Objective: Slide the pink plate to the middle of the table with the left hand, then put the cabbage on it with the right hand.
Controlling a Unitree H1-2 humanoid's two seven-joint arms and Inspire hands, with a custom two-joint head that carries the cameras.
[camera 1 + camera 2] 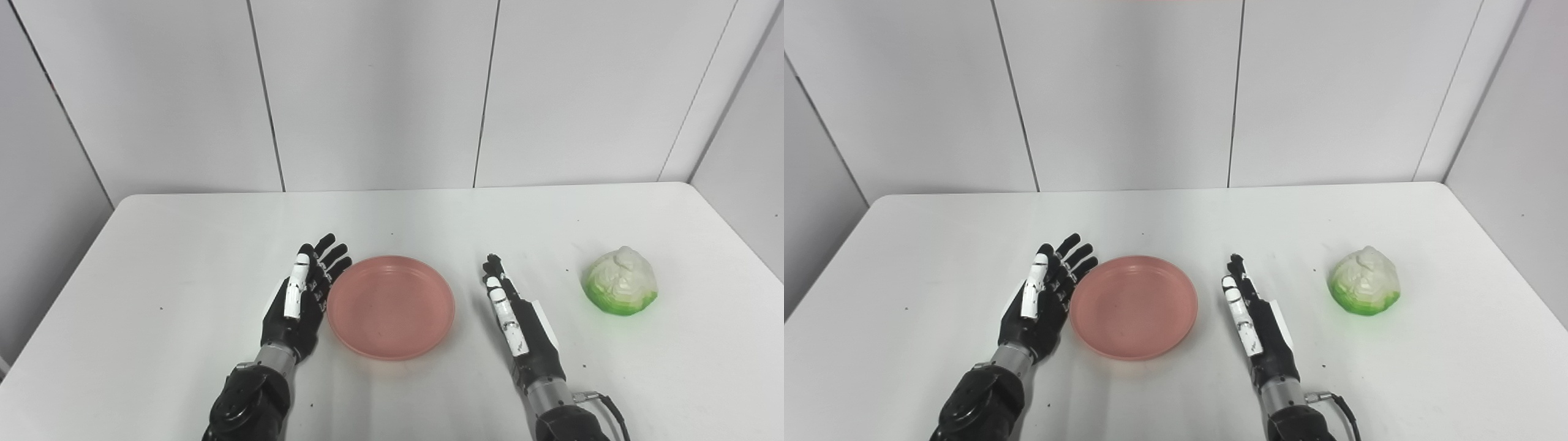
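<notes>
Both hands spread and hold nothing, left hand [303, 297] beside pink plate [391, 306], cabbage [620, 282] apart; nothing hidden.

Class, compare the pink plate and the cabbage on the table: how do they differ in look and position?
The pink plate is flat, round and pink; the cabbage is a lumpy white-and-green mound. The plate lies between the left hand and right hand; the cabbage sits beyond the right hand. Both rest unheld on the table.
</notes>
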